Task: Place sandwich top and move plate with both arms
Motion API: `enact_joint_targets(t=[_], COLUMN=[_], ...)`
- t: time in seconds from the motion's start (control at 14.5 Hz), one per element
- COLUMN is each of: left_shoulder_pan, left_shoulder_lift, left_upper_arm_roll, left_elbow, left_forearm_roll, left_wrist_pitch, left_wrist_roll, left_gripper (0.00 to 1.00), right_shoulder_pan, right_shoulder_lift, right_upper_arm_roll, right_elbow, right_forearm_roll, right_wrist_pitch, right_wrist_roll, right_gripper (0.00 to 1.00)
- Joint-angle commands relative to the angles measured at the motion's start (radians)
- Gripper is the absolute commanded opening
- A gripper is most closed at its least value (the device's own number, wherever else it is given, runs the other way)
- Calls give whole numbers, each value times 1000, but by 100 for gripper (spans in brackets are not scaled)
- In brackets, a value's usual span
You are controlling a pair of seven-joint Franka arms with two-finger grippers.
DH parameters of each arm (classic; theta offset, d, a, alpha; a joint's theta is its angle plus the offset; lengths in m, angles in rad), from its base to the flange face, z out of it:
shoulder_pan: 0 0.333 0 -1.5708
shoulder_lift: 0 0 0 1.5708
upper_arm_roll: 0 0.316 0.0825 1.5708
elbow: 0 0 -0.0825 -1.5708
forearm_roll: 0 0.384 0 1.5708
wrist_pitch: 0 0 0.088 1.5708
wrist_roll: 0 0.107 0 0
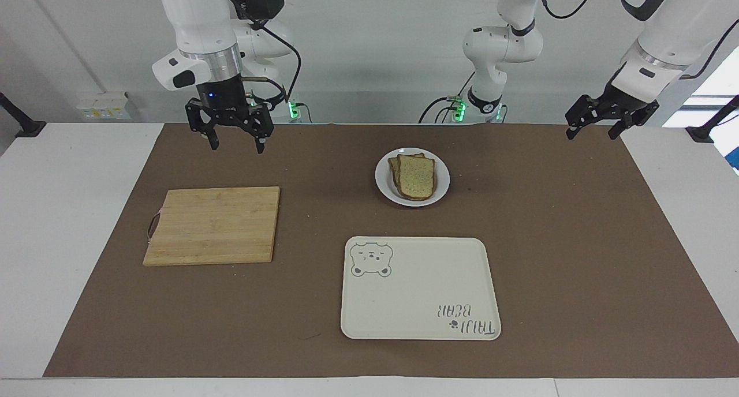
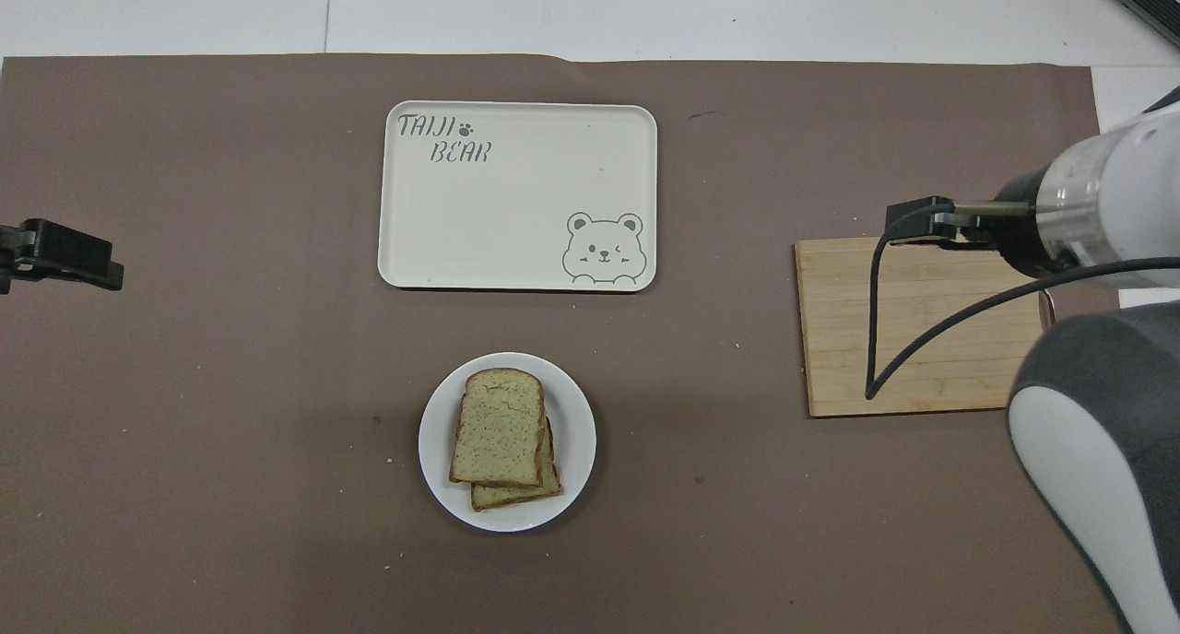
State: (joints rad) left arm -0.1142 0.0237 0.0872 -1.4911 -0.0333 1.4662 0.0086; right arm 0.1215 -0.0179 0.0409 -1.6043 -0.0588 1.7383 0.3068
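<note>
Here the sandwich top [image 1: 417,176] lies on a lower slice on the plate [image 1: 383,180], so placing looks done and moving the plate remains. The tray [image 1: 420,328] sits farther from the robots than the plate. Right gripper [image 1: 233,148] and left gripper [image 1: 591,135] hang released, well apart from the plate; both must next descend to its rim.

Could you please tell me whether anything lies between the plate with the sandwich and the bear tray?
Nothing visible does. The plate carries the stacked bread, the sandwich top uppermost, and only bare brown mat separates it from the bear tray, which lies farther from the robots. The cutting board sits off toward the right arm's end.
</note>
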Motion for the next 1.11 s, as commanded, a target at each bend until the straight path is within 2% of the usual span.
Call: enact_joint_targets(t=[0.0, 0.48, 0.83, 0.9, 1.04], left_shoulder_pan=[-1, -1, -1, -1, -2], left_shoulder_lift=[-1, -1, -4, -22, -73], left_upper_arm_roll=[2, 2, 2, 2, 3], left_elbow=[5, 5, 5, -14, -131], left_forearm_roll=[12, 12, 10, 0, -60], left_wrist_pitch=[-7, -6, -16, -20, 44], left_wrist_roll=[-9, -9, -7, -10, -2], left_gripper=[100, 100, 100, 100, 100], right_shoulder_pan=[-16, -82, -97, -98, -95], right_shoulder_lift=[-8, -73, -100, -100, -100], right_upper_arm_roll=[-35, -62, -108, -108, -108], right_elbow=[47, 52, 14, -3, -35], right_forearm_roll=[10, 10, 8, 8, 8], right_wrist_pitch=[-68, -192, -201, -197, -191], right_wrist_roll=[-18, -26, -184, -184, -180], right_gripper=[100, 100, 100, 100, 100])
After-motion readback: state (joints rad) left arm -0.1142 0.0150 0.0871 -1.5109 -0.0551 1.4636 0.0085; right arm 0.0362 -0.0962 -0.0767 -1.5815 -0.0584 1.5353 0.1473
